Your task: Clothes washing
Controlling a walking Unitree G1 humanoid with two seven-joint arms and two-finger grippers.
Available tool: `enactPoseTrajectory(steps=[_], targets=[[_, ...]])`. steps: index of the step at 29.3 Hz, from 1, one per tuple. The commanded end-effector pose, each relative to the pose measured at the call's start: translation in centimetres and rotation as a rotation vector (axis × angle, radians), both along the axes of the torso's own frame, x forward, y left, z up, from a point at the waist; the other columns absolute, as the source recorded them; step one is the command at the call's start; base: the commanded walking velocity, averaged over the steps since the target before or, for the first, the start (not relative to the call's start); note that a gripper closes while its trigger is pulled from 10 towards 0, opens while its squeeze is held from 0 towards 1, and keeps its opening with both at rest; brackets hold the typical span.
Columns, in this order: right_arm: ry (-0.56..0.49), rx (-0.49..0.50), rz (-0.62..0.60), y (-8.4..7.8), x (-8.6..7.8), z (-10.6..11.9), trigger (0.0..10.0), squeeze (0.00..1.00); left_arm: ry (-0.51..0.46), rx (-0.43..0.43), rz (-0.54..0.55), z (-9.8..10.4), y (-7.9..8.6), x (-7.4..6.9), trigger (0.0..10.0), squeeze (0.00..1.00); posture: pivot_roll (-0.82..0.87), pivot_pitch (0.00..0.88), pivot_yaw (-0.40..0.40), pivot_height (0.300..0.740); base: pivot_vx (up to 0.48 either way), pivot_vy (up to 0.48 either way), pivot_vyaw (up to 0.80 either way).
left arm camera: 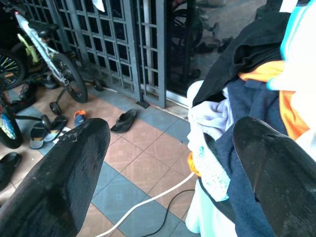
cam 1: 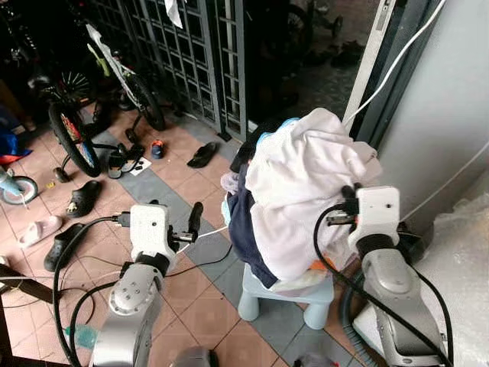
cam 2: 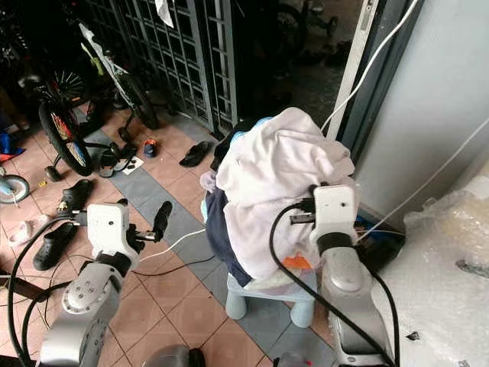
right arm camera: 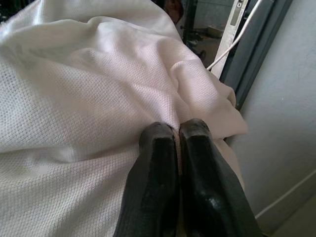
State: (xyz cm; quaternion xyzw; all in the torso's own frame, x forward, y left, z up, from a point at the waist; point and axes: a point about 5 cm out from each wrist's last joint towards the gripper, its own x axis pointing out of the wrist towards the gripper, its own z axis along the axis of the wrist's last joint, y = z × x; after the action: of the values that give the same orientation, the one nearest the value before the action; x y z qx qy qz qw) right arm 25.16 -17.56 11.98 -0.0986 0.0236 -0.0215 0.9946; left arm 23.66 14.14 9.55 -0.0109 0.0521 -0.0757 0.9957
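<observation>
A heap of clothes rests on a light blue plastic stool [cam 1: 286, 294]. A white garment [cam 1: 306, 176] lies on top, with a navy one [cam 1: 243, 222] hanging down the heap's left side. My right gripper [cam 1: 350, 195] is pressed into the right side of the heap. In the right wrist view its fingers [right arm camera: 158, 148] stand together, shut on a fold of the white garment [right arm camera: 89, 84]. My left gripper [cam 1: 194, 219] hovers left of the stool, open and holding nothing. Its fingers [left arm camera: 64, 168] stand wide apart, facing the navy and orange clothes [left arm camera: 247, 98].
A metal gate [cam 1: 191, 53] and a bicycle [cam 1: 114, 69] stand behind on the left. Sandals [cam 1: 202, 155] and shoes [cam 1: 82, 197] lie scattered on the tiled floor, and cables [cam 1: 206, 233] run across it. A grey wall [cam 1: 451, 115] and plastic wrap [cam 2: 443, 260] close off the right.
</observation>
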Motion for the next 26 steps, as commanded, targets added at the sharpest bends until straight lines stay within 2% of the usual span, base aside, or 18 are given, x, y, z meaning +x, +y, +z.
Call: enactPoseTrajectory(steps=[1,4,17,21,26], targets=[[-0.001,0.000,0.001,0.2,0.2,0.1,10.0,0.00,-0.004,0.003,-0.005,0.2,0.1,0.0,10.0,0.00,-0.01,0.000,0.073,0.740,0.000,0.000,0.00],[0.023,0.021,0.012,0.4,0.3,-0.1,10.0,0.00,-0.003,0.001,-0.014,0.3,0.1,0.1,10.0,0.00,-0.02,0.000,0.071,0.740,0.000,0.000,-0.19],[0.020,0.012,0.009,0.1,0.6,0.0,10.0,0.00,-0.016,0.006,-0.020,0.5,0.0,0.5,10.0,0.00,-0.02,0.000,0.056,0.740,0.000,0.000,-0.79],[0.013,0.004,0.035,0.4,0.6,0.3,10.0,0.00,-0.040,0.017,-0.016,1.0,0.1,0.9,10.0,0.00,-0.03,0.001,0.048,0.740,0.000,0.000,0.00],[0.009,0.015,0.060,1.1,0.4,0.0,10.0,0.00,-0.027,0.016,-0.006,0.7,0.3,0.7,10.0,0.00,-0.03,0.002,0.057,0.740,0.000,0.000,0.00]])
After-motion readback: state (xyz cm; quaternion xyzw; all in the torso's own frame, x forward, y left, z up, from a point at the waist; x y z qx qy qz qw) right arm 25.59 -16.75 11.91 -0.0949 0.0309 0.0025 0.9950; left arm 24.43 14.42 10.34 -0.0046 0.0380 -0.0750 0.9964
